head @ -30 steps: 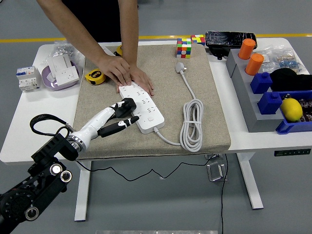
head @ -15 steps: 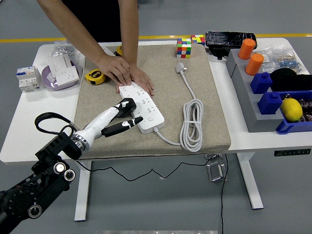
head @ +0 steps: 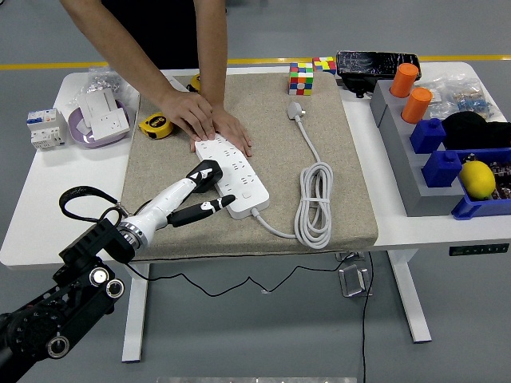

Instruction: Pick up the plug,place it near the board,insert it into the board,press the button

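A white power strip (head: 239, 180) lies on the beige mat (head: 343, 159), its own cord coiled (head: 316, 204) to the right. My left hand (head: 212, 187) comes in from the lower left and is shut on the black plug (head: 206, 171). It holds the plug over the strip's left edge, and one black finger (head: 209, 205) stretches along the strip's near side. I cannot tell whether the plug's pins are in a socket. A person's two hands (head: 209, 121) press flat on the strip's far end. My right arm is out of view.
A yellow tape measure (head: 156, 125) lies left of the person's hands. A purple bowl of sockets (head: 99, 120) and a breaker (head: 43, 128) stand far left. Rubik's cubes (head: 302, 78) sit at the back. Bins with orange cylinders (head: 416, 104) and a lemon (head: 477, 179) fill the right.
My left hand has moved a little right and forward, carrying the black plug closer over the strip's left edge. The person's hands have stayed put.
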Available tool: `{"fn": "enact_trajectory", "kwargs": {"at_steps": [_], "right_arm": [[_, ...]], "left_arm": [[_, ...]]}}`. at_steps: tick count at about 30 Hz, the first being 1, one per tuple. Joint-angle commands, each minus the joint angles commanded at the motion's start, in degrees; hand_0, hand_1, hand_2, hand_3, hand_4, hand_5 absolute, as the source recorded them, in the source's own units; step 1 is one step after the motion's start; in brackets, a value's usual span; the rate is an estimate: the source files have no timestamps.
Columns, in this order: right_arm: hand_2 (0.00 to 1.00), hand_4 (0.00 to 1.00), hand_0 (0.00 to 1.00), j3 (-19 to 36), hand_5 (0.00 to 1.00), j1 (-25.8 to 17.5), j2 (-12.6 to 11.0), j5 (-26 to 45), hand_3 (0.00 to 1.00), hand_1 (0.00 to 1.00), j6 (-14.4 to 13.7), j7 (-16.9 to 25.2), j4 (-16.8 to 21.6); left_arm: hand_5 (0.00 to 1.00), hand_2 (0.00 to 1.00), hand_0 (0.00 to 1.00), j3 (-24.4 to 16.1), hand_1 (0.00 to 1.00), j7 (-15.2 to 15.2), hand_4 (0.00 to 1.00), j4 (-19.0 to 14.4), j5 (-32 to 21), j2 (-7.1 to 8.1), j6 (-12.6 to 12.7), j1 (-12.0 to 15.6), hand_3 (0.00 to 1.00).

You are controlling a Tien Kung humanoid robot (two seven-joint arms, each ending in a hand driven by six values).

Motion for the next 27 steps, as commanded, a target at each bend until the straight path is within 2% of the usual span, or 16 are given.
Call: {"fn": "enact_trajectory", "kwargs": {"at_steps": [27], "right_arm": [[0.837,0.998,0.962,0.4,0.991,0.0,0.2,-0.2,0.829,0.917,0.1,0.0,0.0]], "left_arm": [[0.998,0.998,0.998,0.6,0.998,-0.2,0.998,0.4,0.7,-0.15,0.2,-1.5,0.998]]}}
